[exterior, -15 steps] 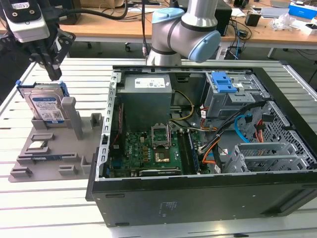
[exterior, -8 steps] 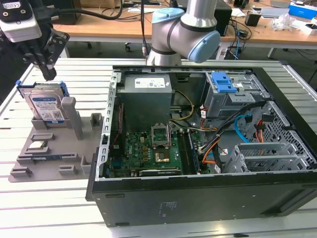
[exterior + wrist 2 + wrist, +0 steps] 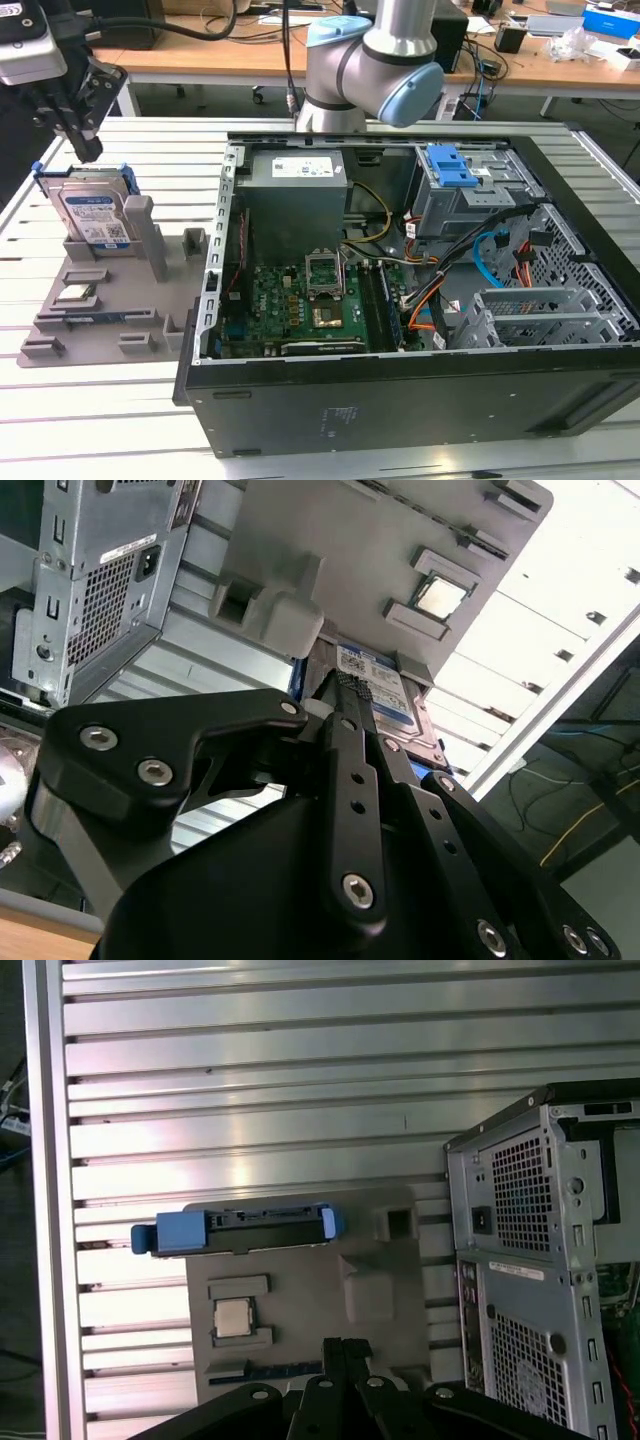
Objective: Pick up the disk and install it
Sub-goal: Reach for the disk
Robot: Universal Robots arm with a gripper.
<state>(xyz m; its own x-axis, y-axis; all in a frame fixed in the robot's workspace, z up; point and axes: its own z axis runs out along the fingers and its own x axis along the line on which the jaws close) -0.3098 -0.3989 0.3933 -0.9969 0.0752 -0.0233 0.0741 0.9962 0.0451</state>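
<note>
My hand (image 3: 88, 148): fingers pressed together, holding nothing; it hangs just above the disk's top edge.
Disk (image 3: 90, 215): stands on edge in its blue bracket, slotted into the grey holder (image 3: 110, 300) on the desk (image 3: 100, 420), at the exterior view's left.
Chip (image 3: 76, 294): lies flat on the same holder, near the disk.
Computer case (image 3: 400, 410): open, just beside the holder.
</note>
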